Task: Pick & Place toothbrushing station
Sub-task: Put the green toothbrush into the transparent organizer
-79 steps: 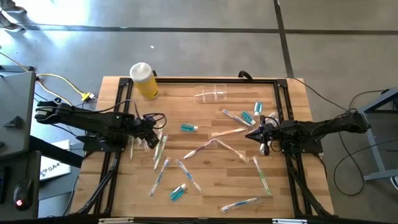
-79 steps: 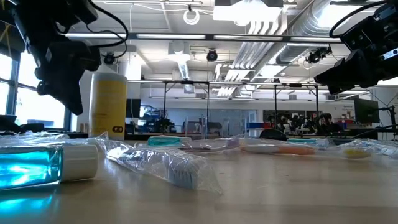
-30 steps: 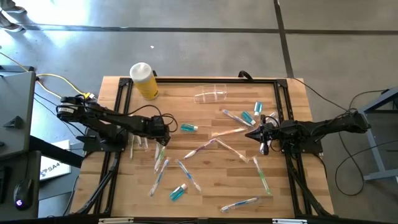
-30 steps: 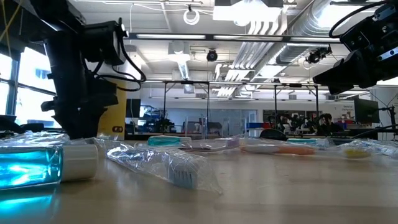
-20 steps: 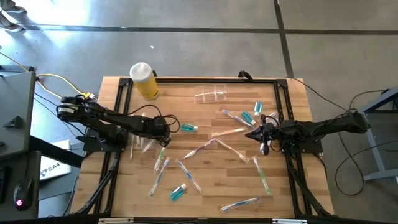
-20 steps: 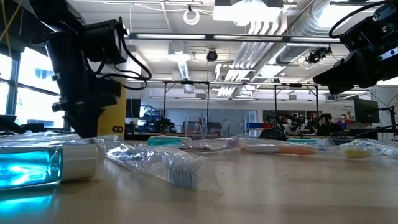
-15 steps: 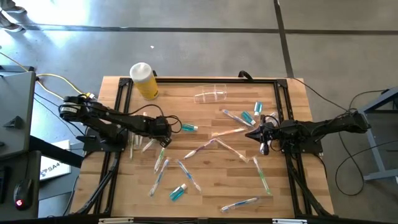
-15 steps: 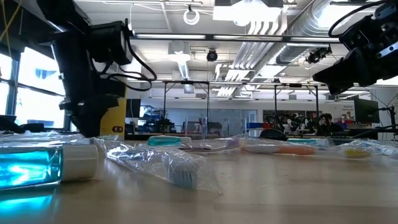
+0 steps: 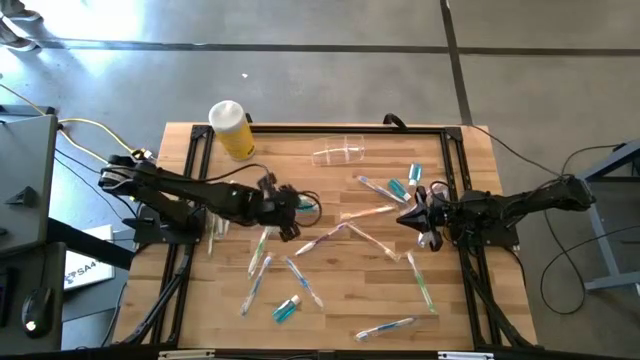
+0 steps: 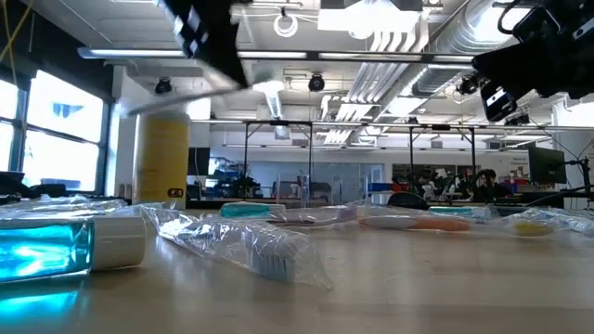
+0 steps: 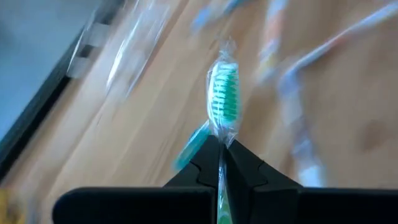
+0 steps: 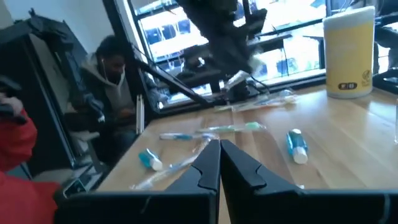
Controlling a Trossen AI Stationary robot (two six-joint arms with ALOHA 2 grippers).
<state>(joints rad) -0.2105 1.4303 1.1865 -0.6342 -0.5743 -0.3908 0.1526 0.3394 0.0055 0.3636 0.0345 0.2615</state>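
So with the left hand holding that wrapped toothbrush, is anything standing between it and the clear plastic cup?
Nothing visible. The left hand grips a wrapped green-bristled toothbrush; the clear plastic cup lies on its side farther back, with only bare wood between them. The small teal tube sits beside the hand.

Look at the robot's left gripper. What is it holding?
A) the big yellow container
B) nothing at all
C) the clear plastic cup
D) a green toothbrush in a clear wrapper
D: in the left wrist view the left gripper is shut on a wrapped toothbrush whose green bristles stick out past the fingers, while the yellow container and the clear cup sit apart from it on the table.
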